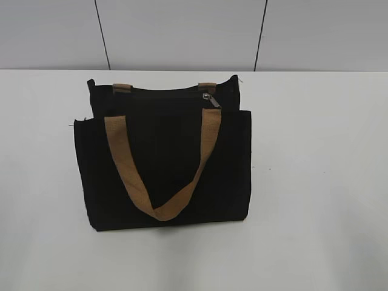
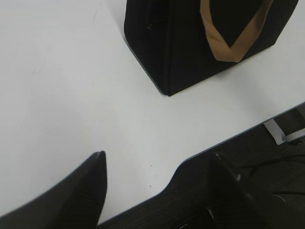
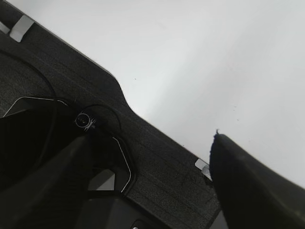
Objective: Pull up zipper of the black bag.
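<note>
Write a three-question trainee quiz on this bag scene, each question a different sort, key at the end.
1. True or false: a gripper is touching the black bag.
2. Where along the bag's top edge is the zipper? A) left end B) middle C) toward the right
3. Fill in: the front tan handle hangs in a ___ shape.

Key: 1 false; 2 C; 3 V

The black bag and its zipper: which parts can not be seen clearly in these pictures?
- Zip line behind the zipper, exterior view: black on black, open or closed unclear.
- Black bag top, left wrist view: cut off by the upper edge.
- Bag, right wrist view: absent; the table and dark equipment show.
- Both arms: outside the exterior view.
</note>
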Robot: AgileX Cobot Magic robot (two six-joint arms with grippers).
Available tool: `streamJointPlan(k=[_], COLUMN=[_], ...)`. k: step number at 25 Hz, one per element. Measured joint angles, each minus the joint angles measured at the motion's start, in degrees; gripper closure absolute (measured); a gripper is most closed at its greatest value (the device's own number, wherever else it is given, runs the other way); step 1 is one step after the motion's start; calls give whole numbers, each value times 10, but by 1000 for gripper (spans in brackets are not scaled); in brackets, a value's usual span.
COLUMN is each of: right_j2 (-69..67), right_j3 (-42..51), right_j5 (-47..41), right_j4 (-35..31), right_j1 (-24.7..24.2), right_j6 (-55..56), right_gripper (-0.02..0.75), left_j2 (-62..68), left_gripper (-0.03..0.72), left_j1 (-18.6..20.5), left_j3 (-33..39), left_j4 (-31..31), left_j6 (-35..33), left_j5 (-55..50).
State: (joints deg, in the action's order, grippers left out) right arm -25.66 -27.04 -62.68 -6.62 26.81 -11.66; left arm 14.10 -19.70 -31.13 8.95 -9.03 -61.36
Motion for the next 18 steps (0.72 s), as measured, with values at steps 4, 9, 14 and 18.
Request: streamJointPlan(k=[4, 9, 14, 18], right_j2=[8, 72, 152, 212], right_j3=[0, 0, 0, 1], right_j5=[1, 1, 1, 1], right_j4=[-4, -20, -22, -23], right_j1=[-40, -135, -229, -277], right_j6=[0, 1, 1, 1], right_gripper=[151, 151, 151, 150], left_j2=[-18, -59, -100, -126], left_gripper=[193, 196, 199, 199], left_j1=[37, 122, 187, 203], left_j3=[0, 0, 0, 0], left_j4=[0, 0, 0, 0], left_j6=[0, 0, 0, 0], left_j5=[1, 1, 0, 0])
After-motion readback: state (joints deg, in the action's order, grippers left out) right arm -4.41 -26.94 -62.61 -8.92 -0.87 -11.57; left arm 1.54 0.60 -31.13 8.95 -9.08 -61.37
